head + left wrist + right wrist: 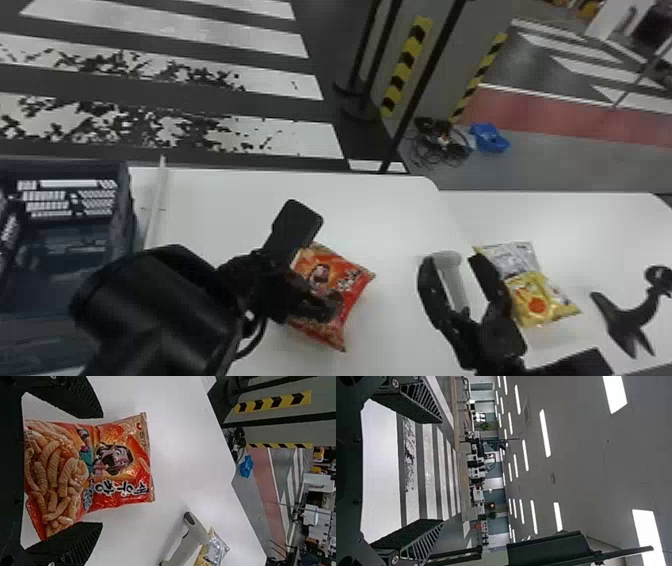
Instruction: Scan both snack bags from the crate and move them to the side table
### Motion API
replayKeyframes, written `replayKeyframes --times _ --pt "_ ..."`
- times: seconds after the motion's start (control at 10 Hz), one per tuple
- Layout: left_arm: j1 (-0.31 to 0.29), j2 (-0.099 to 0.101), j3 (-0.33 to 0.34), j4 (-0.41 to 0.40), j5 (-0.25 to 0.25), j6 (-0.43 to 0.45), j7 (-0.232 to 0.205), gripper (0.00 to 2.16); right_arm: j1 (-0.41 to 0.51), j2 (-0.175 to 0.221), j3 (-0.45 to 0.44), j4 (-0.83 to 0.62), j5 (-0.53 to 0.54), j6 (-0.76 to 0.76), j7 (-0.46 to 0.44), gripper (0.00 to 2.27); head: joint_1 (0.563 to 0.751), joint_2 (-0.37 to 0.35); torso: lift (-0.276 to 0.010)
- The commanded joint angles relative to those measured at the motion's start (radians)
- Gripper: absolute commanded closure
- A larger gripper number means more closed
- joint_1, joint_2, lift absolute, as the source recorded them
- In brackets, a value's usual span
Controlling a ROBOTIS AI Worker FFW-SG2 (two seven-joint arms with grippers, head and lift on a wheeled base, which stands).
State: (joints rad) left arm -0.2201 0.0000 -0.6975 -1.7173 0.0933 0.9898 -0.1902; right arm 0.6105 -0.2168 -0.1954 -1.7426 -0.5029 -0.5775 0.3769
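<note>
Red bag [357, 277] on tbl [390, 220], L gripper [317, 262] wide above it; R gripper [452, 260] also wide, yellow bag [537, 300] farther R

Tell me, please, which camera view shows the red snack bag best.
The left wrist view: the red snack bag appears large there, its printed front turned to the camera. The head view shows it smaller, with the left arm partly covering it.

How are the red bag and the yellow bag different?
The red bag is mostly red and orange; the yellow bag is yellow and silver. The red bag is by the left gripper, the yellow bag farther to the robot's right. Both lie on a white surface.
</note>
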Motion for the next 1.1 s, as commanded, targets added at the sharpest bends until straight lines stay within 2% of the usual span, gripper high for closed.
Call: replayKeyframes --times 0.0,0.2,0.6,0.8,1.0 --pt "0.008 -0.003 -0.001 -0.03 -0.04 0.0 0.015 0.02 0.005 -0.001 -0.004 0.0 -0.002 0.0 0.0 0.1 0.695 -0.35 -0.095" --pt "0.039 -0.003 -0.005 -0.099 -0.081 -0.003 0.072 0.02 0.012 -0.003 -0.007 -0.002 -0.005 -0.006 0.002 0.1 0.695 -0.35 -0.095" --pt "0.171 -0.003 0.052 -0.387 -0.086 -0.049 0.152 0.03 0.008 -0.012 -0.004 -0.002 0.0 -0.003 0.002 0.1 0.695 -0.35 -0.095" --pt "0.237 0.061 0.133 -0.475 -0.078 -0.107 0.175 0.03 0.002 -0.013 0.007 -0.003 0.012 0.006 0.0 0.1 0.695 -0.35 -0.095" --pt "0.285 0.121 0.228 -0.498 -0.063 -0.174 0.201 0.03 0.002 -0.016 0.007 -0.003 0.018 0.012 0.0 0.1 0.695 -0.35 -0.095"
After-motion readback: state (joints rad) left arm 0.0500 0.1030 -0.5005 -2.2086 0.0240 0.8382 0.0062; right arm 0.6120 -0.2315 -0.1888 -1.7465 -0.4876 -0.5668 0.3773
